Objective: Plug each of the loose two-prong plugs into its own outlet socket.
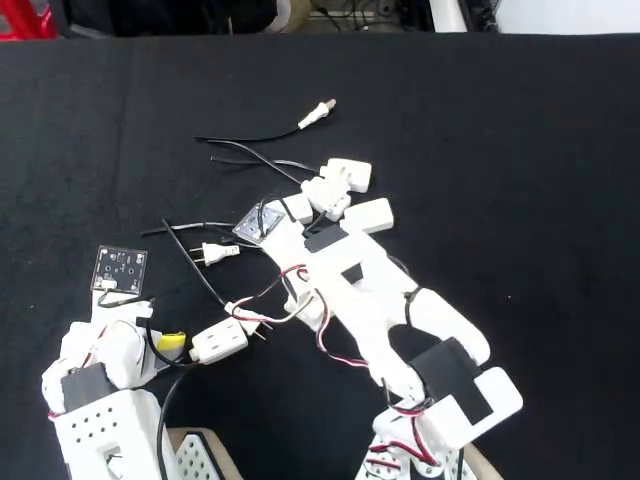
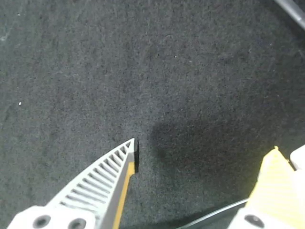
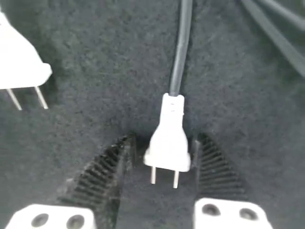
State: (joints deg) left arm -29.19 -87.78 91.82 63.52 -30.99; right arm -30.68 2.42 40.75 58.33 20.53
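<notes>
The left arm (image 1: 95, 380) sits folded at the near edge of the table (image 1: 540, 150), its base cut off by the frame. The left gripper (image 2: 205, 145) hangs released over bare mat. Its wrist view shows one white and one yellow finger well apart with nothing between them, and a thin cable, cut off, runs beside the yellow one.

Just right of that arm in the high view lies a white block (image 1: 220, 342) with slots. It is a socket piece. Beyond it a loose plug (image 1: 218, 252) lies flat, prongs toward the left.

The right arm (image 1: 390, 310) stretches slantwise from the near right edge toward the table's middle. Its tip is a cluster of white pieces, and from above I cannot tell gripper parts from sockets there. The cluster hides what lies under it.

The right wrist view shows that spot. The right gripper (image 3: 164, 138) is spread, with a dark jaw on either side of a plug (image 3: 167, 148) that lies on the mat. The prongs point toward the camera and the black cord (image 3: 183, 47) runs away from it. One jaw is just beside the plug body and the other stands apart, so nothing is clenched. A second plug (image 3: 19, 62) lies at that view's edge, partly cut off.

Farthest back in the high view, a far plug (image 1: 317, 113) lies at the end of a thin black wire.
</notes>
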